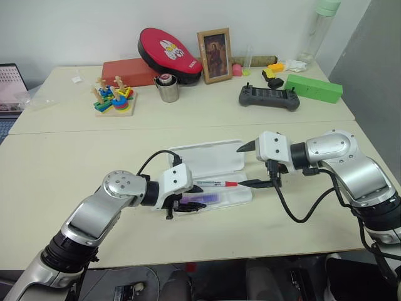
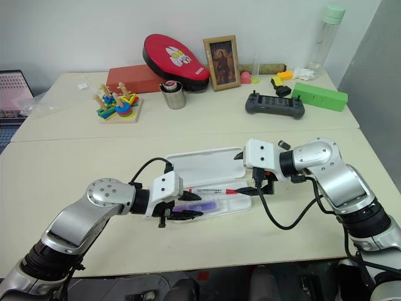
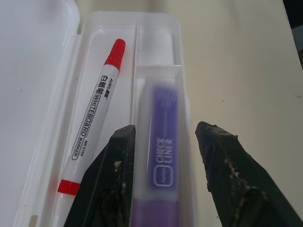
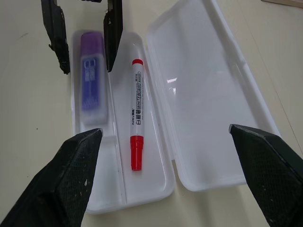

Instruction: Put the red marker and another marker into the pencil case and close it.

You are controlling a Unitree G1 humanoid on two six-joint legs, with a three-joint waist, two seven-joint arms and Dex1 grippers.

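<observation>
Left wrist view: purple marker [image 3: 162,156] is lying in the outer tray slot of the pencil case [image 1: 233,199], between the parted fingers of the left pincer [image 1: 188,207], not gripped.
Red marker [image 4: 136,134]: lying in the slot nearer the case's hinge, beside the purple one.
Case lid [image 4: 208,90]: lying open flat on the counter [image 1: 56,175].
Right pincer [image 1: 252,165]: gaping wide, empty, hovering at the case's end.
Step in hand: releasing the second marker.
Next, judged: clearing the left pincer, then folding the lid over the tray.

Pale beige tables [image 1: 56,169] pushed together against a plain white wall [image 1: 81,25].
</observation>
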